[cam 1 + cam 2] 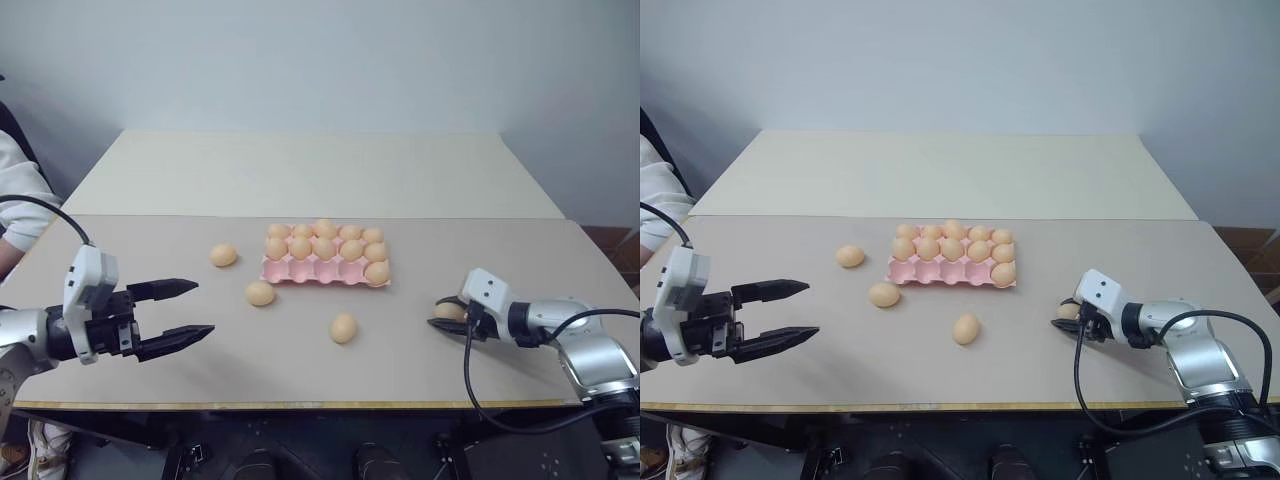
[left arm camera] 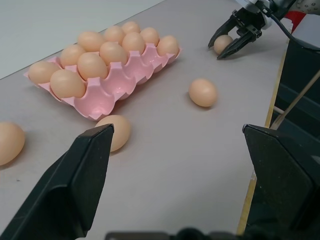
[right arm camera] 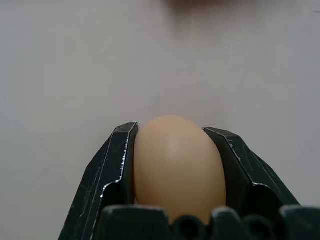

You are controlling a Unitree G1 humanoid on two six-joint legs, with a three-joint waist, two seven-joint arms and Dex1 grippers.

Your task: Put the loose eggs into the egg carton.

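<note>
On the right side of the desk [image 1: 120, 375], the right hand [image 1: 446, 315] sat low over the surface with its two black fingers [image 3: 111, 170] pinching one loose egg [image 3: 178, 167] between them; the egg filled the gap, its tip reaching just past the fingertips. Whether that egg rested on the surface or hung just above it could not be told.

To that hand's left and a little farther back lay the pink egg carton [image 1: 310, 270], lidless, with eggs filling its two farther rows while the nearest row of pockets stood mostly bare, one egg in its right-end pocket. Three more loose eggs lay on the desk: one [image 1: 343, 328] in front of the carton, between the two hands; one [image 1: 260, 293] just beside the carton's near left corner; one [image 1: 223, 255] off to the carton's left.

The left hand [image 1: 190, 310] hovered over the left side of the desk, fingers spread wide with nothing between them, pointing toward the eggs but well apart from the nearest.
</note>
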